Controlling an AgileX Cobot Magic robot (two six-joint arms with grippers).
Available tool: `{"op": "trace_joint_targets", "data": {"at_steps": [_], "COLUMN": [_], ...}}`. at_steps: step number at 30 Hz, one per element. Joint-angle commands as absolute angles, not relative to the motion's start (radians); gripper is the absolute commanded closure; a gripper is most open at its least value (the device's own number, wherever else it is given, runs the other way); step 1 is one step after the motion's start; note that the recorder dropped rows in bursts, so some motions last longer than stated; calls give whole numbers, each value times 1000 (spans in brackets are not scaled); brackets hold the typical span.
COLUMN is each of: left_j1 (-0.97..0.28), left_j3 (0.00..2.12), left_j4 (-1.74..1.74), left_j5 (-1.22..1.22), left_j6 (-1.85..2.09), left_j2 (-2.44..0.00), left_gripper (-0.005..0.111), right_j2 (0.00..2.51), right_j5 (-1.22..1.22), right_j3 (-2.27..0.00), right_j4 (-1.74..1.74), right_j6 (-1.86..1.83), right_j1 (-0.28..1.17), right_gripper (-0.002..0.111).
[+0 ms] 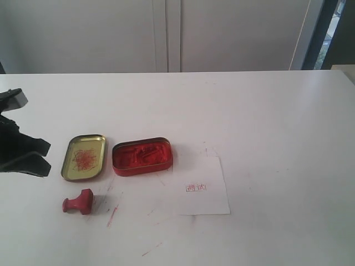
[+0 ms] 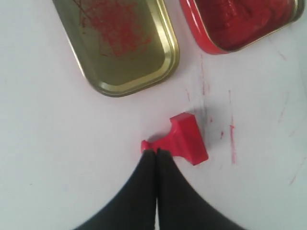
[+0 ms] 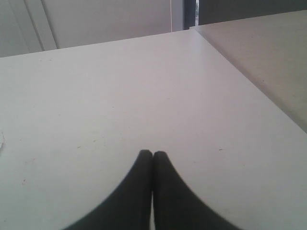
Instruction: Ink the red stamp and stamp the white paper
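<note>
Left wrist view: left gripper (image 2: pixel 156 152) jaws shut tip to tip, nothing held. Tips sit well above red stamp (image 2: pixel 184 140); no contact. Exterior view: stamp on its side, lower left of frame, on table (image 1: pixel 266 122). White paper (image 1: pixel 202 185) lower centre w/ small red mark, just right of open ink tin (image 1: pixel 142 157); lid (image 1: pixel 84 157) left of tin. Right wrist view: right gripper (image 3: pixel 152 154) shut, empty, over table.
</note>
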State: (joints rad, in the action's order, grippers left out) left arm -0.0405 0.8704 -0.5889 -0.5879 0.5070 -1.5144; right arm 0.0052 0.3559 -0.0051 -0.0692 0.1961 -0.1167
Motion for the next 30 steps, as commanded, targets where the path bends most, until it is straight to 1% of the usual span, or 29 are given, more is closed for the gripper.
{"op": "trace_joint_targets", "data": {"at_steps": [1, 6, 30], "left_j1": [-114, -152, -152], "left_j3": [868, 868, 868], "left_j4": [-350, -223, -223], "left_j5": [-517, -498, -478], "left_j6": [294, 181, 183], "left_j2": [-1435, -1391, -1378], "left_gripper": [107, 107, 107], "right_j2": [0, 0, 0], "right_j5": [341, 341, 341], "right_j3": [0, 0, 0], "right_j4": [-77, -77, -77], "right_j6": [196, 196, 196], "right_j1": [-121, -121, -121], "right_gripper": [108, 108, 108]}}
